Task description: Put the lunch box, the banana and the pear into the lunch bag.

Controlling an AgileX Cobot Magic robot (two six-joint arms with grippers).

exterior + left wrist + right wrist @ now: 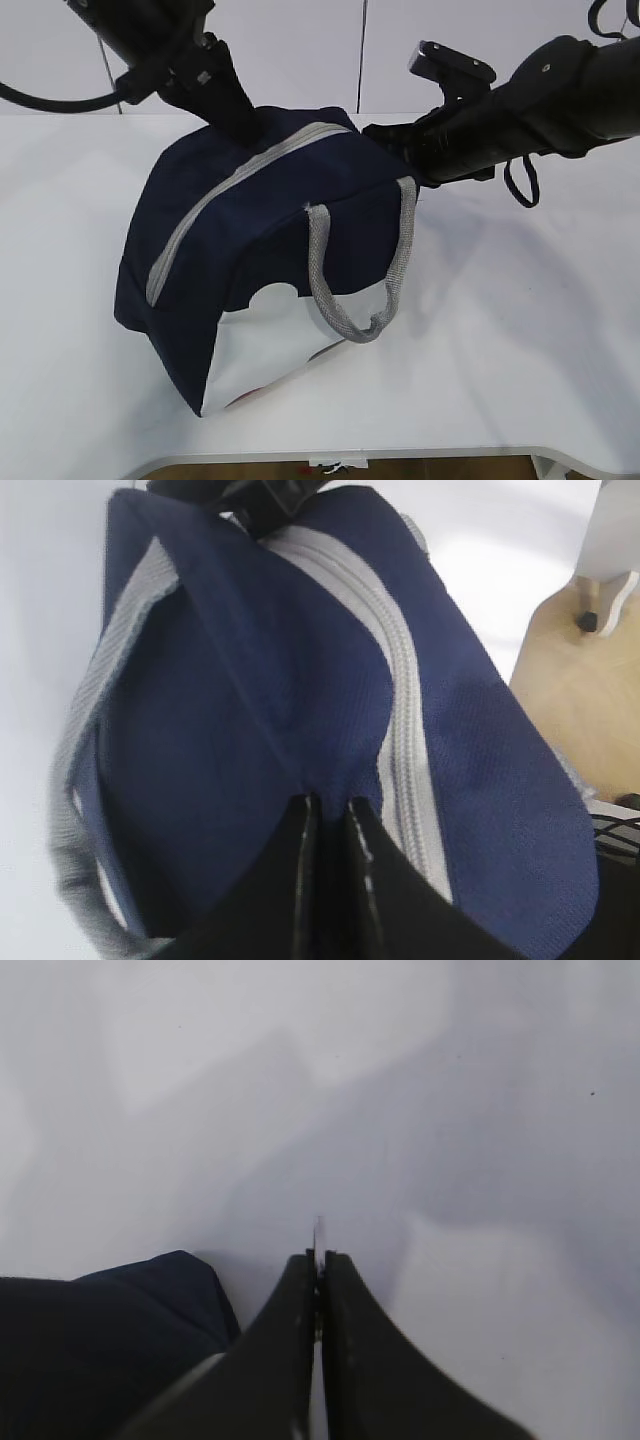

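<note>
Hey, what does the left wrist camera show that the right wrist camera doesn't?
Only the left wrist view shows the grey zipper running closed along the bag's top, a grey webbing handle, and the left gripper pinching a fold of navy fabric. Only the right wrist view looks along the right gripper, shut on a thin bit of the bag, over the bare white table. Both show part of the navy lunch bag; neither shows any food.

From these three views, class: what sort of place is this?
Probably a robot test bench: a bare white table before white wall panels, with two black arms working on one lunch bag.
</note>
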